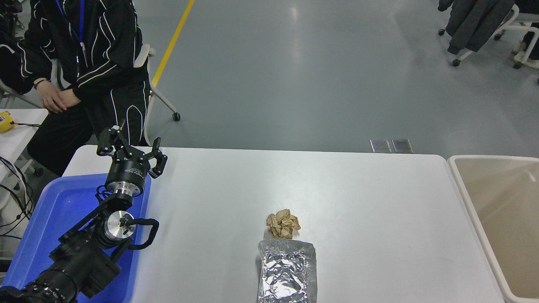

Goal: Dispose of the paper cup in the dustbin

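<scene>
The beige dustbin (467, 191) stands at the right end of the white table, its inside partly cut off by the picture's right edge. The paper cup is out of view: the visible part of the dustbin shows only its bare bottom. My left gripper (129, 148) is parked at the lower left over the blue tray's far corner, its fingers spread open and empty. My right arm and gripper are out of the picture.
A crumpled brown paper ball (282, 224) lies mid-table, a silver foil packet (286, 272) just in front of it. A blue plastic tray (46, 227) sits at the left under my left arm. A person (84, 63) sits at the far left.
</scene>
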Available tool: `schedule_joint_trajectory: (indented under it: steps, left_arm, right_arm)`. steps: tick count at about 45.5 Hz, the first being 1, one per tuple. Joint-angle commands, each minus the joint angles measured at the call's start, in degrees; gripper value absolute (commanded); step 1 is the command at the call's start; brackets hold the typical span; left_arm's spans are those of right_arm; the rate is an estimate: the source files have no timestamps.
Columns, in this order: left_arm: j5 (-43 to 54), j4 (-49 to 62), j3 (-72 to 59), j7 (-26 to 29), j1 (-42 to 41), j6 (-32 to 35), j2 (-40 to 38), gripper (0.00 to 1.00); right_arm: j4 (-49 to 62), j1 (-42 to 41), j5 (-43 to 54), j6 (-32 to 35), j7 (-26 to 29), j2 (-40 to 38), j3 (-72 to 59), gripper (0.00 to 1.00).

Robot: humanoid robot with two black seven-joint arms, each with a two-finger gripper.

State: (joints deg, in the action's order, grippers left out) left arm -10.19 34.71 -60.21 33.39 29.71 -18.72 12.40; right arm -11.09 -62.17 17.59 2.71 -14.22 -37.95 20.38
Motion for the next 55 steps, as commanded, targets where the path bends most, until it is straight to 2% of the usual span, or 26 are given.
schedule_joint_trajectory:
  steps: [1, 11, 23, 33, 46, 55]
  left_arm:
    - [0.0, 0.0, 0.0, 0.0, 0.0, 0.0, 0.0, 1.00]
    - [0.0, 0.0, 0.0, -0.1, 0.0, 0.0, 0.0, 1.00]
    - [0.0, 0.0, 0.0, 0.0, 0.0, 0.0, 0.0, 1.00]
    - [0.0, 0.0, 0.0, 0.0, 0.0, 0.0, 0.1, 1.00]
    - [0.0, 0.0, 0.0, 0.0, 0.0, 0.0, 0.0, 1.00]
    - [0.0, 0.0, 0.0, 0.0, 0.0, 0.0, 0.0, 1.00]
  right_arm:
    - [-13.2, -3.7, 0.0, -0.9, 0.0, -0.5, 13.9, 0.99]
    - [-20.2, -3.7, 0.1, -1.0, -0.1, 4.0, 22.4, 0.99]
    - [-25.1, -2.4, 0.0, -1.0, 0.0, 9.3, 24.7, 0.99]
    - [-27.8, 3.4, 0.0, -1.0, 0.2, 17.5, 33.1, 0.99]
    - [-28.0, 11.1, 0.0, -3.0, 0.3, 27.4, 34.6, 0.99]
    - [-27.9, 15.1, 0.0, -3.2, 0.4, 31.4, 37.0, 0.99]
